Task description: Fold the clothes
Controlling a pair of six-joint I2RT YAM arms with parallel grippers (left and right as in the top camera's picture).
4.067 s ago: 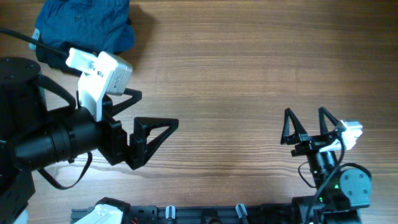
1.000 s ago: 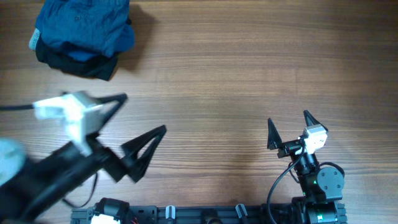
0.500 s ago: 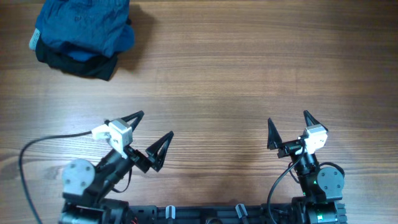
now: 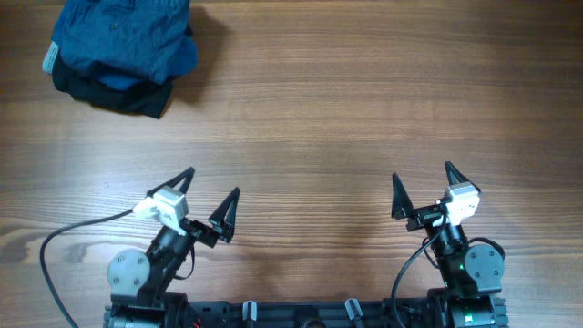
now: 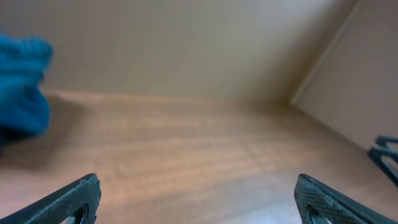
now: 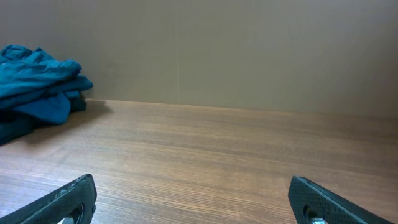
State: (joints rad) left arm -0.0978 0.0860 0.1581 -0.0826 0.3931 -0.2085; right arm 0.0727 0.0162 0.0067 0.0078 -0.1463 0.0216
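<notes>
A folded pile of clothes lies at the table's far left corner: a blue garment point(image 4: 123, 36) on top of a black one point(image 4: 118, 94). The blue garment also shows at the left edge of the left wrist view point(image 5: 22, 93) and of the right wrist view point(image 6: 37, 87). My left gripper point(image 4: 209, 193) is open and empty at the near left, far from the pile. My right gripper point(image 4: 424, 187) is open and empty at the near right. Both sets of fingers point toward the table's far side.
The wooden table point(image 4: 346, 100) spans the view. A beige wall point(image 6: 249, 50) stands behind its far edge. A black cable point(image 4: 64, 239) loops beside the left arm's base. The right gripper's fingertip point(image 5: 387, 152) shows at the right edge of the left wrist view.
My left arm has come down from high above the table to its rest pose at the near left edge, its gripper open. The right arm shifted slightly left earlier, then held still.
</notes>
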